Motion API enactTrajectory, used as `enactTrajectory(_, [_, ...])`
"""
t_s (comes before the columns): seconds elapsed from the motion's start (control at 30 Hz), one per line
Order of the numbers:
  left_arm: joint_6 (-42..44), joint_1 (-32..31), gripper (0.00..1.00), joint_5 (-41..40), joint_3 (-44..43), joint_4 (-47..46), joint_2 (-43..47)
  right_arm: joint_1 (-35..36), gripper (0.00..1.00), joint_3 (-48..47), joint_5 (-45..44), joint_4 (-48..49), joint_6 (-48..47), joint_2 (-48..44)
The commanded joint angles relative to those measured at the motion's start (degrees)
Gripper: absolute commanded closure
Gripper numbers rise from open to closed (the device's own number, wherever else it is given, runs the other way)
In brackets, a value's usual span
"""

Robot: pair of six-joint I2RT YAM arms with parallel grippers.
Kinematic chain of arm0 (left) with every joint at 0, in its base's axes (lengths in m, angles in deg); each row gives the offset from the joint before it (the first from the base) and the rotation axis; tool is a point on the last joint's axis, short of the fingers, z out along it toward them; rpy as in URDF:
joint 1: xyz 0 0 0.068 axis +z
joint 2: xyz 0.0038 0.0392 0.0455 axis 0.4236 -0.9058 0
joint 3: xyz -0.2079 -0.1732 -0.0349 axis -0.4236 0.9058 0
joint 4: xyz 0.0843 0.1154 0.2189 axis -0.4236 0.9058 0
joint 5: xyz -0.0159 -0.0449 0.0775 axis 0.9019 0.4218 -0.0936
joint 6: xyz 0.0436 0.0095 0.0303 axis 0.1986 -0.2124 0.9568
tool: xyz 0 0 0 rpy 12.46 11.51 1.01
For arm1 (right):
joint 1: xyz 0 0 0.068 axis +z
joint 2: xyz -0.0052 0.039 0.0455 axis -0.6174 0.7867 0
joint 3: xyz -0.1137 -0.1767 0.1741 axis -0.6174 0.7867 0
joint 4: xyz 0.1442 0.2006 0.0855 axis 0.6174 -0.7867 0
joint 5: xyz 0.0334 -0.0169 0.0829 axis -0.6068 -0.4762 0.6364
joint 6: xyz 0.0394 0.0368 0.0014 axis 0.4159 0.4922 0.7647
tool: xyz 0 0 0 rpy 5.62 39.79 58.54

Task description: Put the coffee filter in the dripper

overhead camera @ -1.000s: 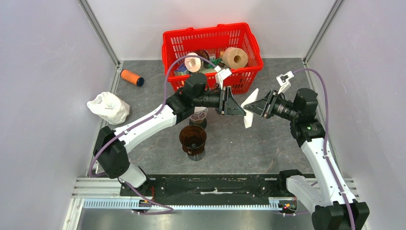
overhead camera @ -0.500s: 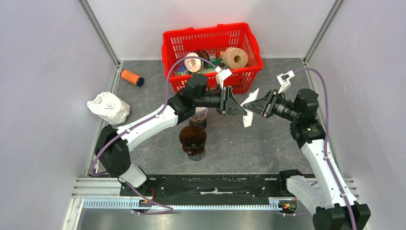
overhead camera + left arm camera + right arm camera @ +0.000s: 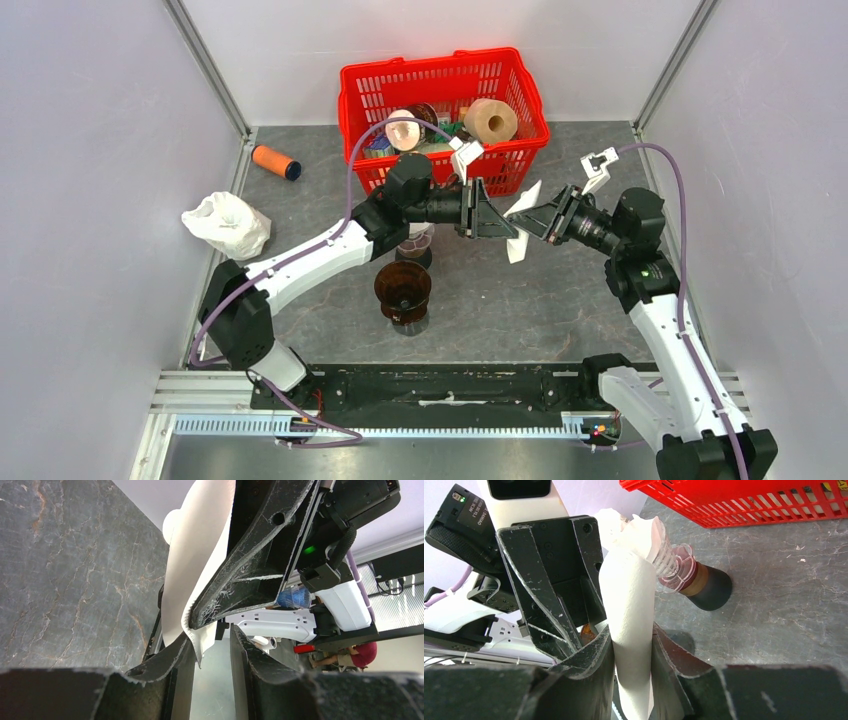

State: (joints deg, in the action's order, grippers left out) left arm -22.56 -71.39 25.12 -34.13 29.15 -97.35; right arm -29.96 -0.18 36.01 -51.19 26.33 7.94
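Right gripper pinches the filter mid-air; left gripper, narrowly parted at its edge, probably to spread it.

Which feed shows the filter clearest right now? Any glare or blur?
Top external: even light and sharp, but the filter is small. Left wrist: filter pale, nearly washed out; left fingers dark and soft along the bottom. Right wrist: filter sharp and well lit; only the right fingers blur.
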Motion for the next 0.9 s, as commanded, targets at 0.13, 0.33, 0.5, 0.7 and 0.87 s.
enactTrajectory(0.13, [-0.81,-0.83,0.67,1.91,-0.31,-2.85,-1.12,1.47,0.64,0.20,-3.11,2.72,1.67,-0.50])
enactTrajectory(0.33, [-0.53,-0.87,0.77,0.30,-0.40,-2.42,-0.81,2.28,0.64,0.28,-3.53,2.69,1.90,-0.56])
enactTrajectory(0.5, [-0.88,-0.87,0.95,0.05,-0.66,-2.22,-1.12,2.54,0.64,0.31,-3.67,1.89,1.56,-0.77])
enactTrajectory(0.7, [3.06,-0.87,0.98,0.33,-0.02,-0.14,0.33,2.55,0.08,-2.35,-9.76,-5.71,-3.11,-2.51])
enactTrajectory(0.87, [10.54,-0.87,0.98,2.36,0.50,4.98,2.58,2.44,0.03,-2.05,-18.26,-8.00,-4.65,-6.96])
